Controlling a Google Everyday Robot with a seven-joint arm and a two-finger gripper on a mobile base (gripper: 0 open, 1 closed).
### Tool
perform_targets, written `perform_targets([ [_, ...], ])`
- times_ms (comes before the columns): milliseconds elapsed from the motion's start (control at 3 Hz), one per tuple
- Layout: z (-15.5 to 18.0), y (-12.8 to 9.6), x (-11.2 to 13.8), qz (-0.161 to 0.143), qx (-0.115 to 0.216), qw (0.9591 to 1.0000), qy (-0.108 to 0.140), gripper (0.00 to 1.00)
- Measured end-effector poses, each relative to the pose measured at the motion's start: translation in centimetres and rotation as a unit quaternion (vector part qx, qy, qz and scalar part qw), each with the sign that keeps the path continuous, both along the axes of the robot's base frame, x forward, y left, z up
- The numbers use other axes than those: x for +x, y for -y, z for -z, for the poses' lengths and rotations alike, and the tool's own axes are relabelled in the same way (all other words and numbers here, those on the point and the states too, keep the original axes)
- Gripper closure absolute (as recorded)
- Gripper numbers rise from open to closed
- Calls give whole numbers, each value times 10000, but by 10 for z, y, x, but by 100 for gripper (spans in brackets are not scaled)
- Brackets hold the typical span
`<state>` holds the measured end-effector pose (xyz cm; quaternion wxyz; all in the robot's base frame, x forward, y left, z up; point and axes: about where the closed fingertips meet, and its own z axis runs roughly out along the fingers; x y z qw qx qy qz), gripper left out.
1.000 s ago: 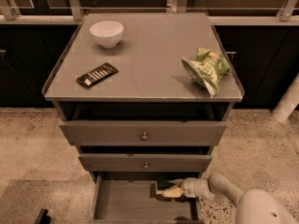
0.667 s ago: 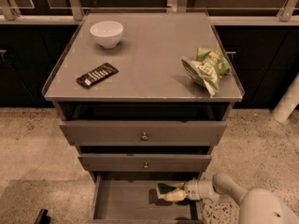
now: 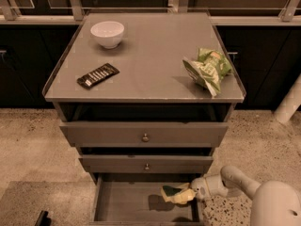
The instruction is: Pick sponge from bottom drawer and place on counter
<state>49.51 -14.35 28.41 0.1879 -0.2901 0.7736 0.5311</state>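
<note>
So the tool [image 3: 190, 194] is down at the right-hand side of the bottom drawer [image 3: 127, 206], reaching in from the right of the picture on the end of the white arm [image 3: 240, 182]. It's clamped on the sponge [image 3: 175, 193]. The sponge sticks out of the tool's tip toward the left of the picture, with its long axis roughly in line with the tool and its green face up over the yellow foam. There's a shadow on the drawer floor just beside and under it, so I'd say it's hanging a bit clear of the floor rather than resting on it.

What the next move turns on, as far as I can judge, is that the bench [image 3: 150, 65] is well above and behind the sponge. The middle drawer [image 3: 146, 164] and the top drawer [image 3: 145, 134] both sit between them, each front poking out a little. A straight lift looks risky because the sponge could clip those fronts. I'd guess it has to come out toward the open front first, then go up and over the bench rim.

On the bench there's a white bowl [image 3: 107, 33] at the back left, a black candy wrapper [image 3: 98, 75] nearer the front left and a green snack bag [image 3: 208, 69] on the right. The bare middle looks like the easy landing spot.
</note>
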Motion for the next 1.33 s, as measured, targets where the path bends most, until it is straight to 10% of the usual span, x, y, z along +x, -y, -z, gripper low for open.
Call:
perform_targets([
  [667, -25, -10, -4, -137, -147, 9997, 171, 100],
  [1333, -162, 9, -4, 608, -939, 9823, 1500, 100],
])
